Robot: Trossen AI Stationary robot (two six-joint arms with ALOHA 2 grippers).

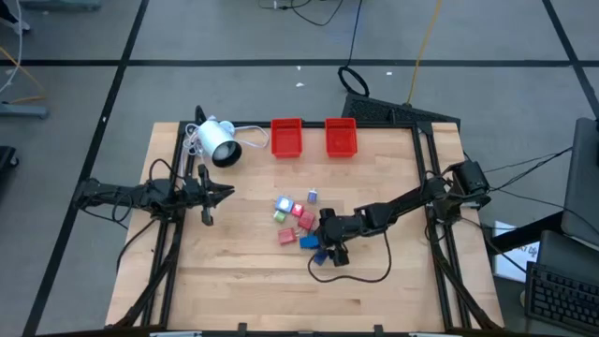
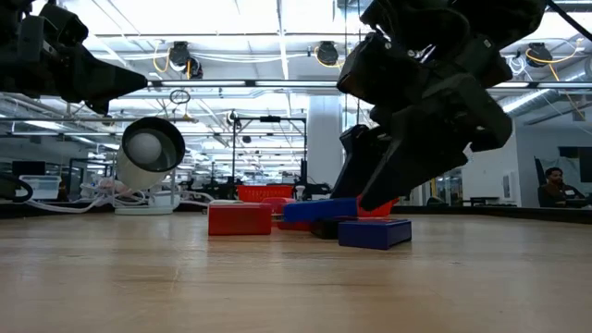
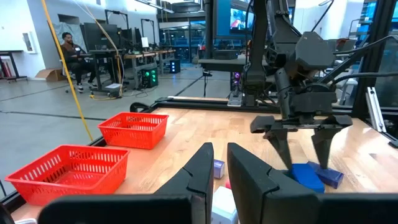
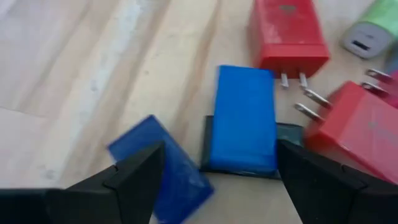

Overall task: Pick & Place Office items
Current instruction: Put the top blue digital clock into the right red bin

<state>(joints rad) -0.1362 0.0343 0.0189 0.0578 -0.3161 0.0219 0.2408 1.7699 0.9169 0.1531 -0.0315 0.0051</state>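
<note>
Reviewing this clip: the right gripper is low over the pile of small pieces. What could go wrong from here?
1. The open right gripper straddles a blue block lying on a black piece, with a second blue block by one finger: closing may catch two or knock one aside.
2. The red plug pieces lie close by and may get pushed.
3. The red trays sit far across the table, so a loose grip could drop the piece on the way.

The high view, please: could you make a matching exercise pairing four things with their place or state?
Things:
1. left tool
2. right tool
3. two red trays
4. white lamp-like device

Place or state:
A. side by side at the table's far edge
B. open, over the blue pieces
C. shut, clear of the pile, on the left side
D. lying at the far left corner, cable attached

Pairs: 1-C, 2-B, 3-A, 4-D
</note>
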